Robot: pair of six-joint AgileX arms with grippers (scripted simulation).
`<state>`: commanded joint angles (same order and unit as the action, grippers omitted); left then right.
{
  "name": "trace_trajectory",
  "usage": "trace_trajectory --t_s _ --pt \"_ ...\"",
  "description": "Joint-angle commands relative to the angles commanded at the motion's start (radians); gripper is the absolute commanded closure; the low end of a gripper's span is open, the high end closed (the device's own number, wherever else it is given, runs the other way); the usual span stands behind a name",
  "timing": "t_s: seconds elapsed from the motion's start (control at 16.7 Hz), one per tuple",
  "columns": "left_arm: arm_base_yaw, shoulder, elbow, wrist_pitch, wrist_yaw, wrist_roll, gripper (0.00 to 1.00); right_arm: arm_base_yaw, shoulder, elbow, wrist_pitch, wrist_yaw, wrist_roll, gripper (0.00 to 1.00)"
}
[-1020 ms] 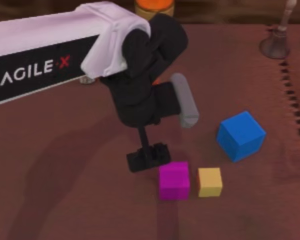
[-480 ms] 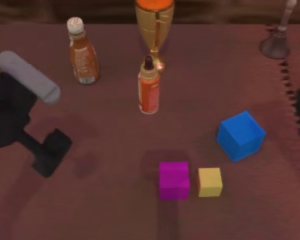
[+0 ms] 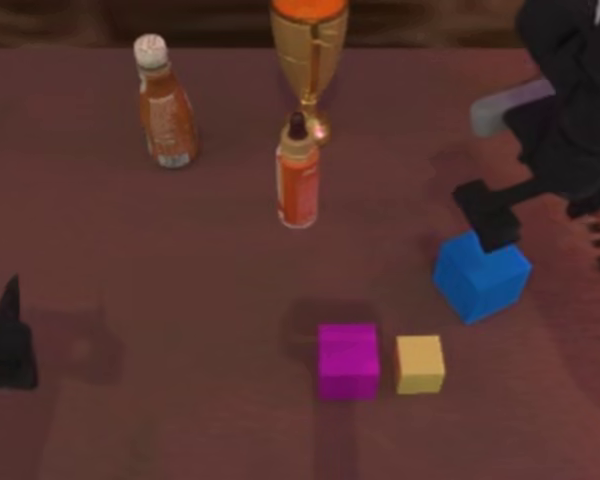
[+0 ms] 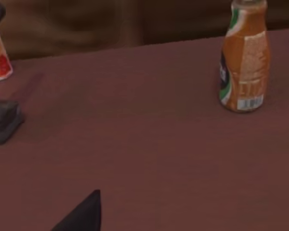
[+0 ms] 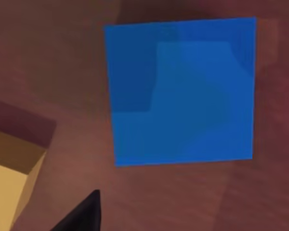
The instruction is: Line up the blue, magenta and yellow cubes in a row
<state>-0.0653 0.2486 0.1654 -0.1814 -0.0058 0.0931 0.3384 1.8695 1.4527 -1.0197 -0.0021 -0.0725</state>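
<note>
With the right gripper (image 3: pixel 492 222) poised over the far edge of the blue cube (image 3: pixel 481 276), its jaws' opening not discernible, a rotated cube could be clipped and shoved into the yellow cube (image 3: pixel 420 363) beside the magenta cube (image 3: pixel 348 361).
</note>
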Motion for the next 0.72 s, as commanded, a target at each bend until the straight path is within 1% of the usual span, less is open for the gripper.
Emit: trace_trajectory --t_s 0.18,0.3,0.72 --pt "0.057 -0.169 -0.115 0.113 0.003 -0.060 0.00 0.030 0.147 0.139 -0.079 0.002 -0.007 0.00" --pt "0.078 -0.229 -0.153 0.162 0.005 -0.084 0.00 0.042 0.209 0.196 -0.109 0.004 -0.010 0.00" --pt "0.085 -0.249 -0.165 0.181 0.006 -0.093 0.00 0.041 0.230 0.211 -0.114 0.004 -0.011 0.00"
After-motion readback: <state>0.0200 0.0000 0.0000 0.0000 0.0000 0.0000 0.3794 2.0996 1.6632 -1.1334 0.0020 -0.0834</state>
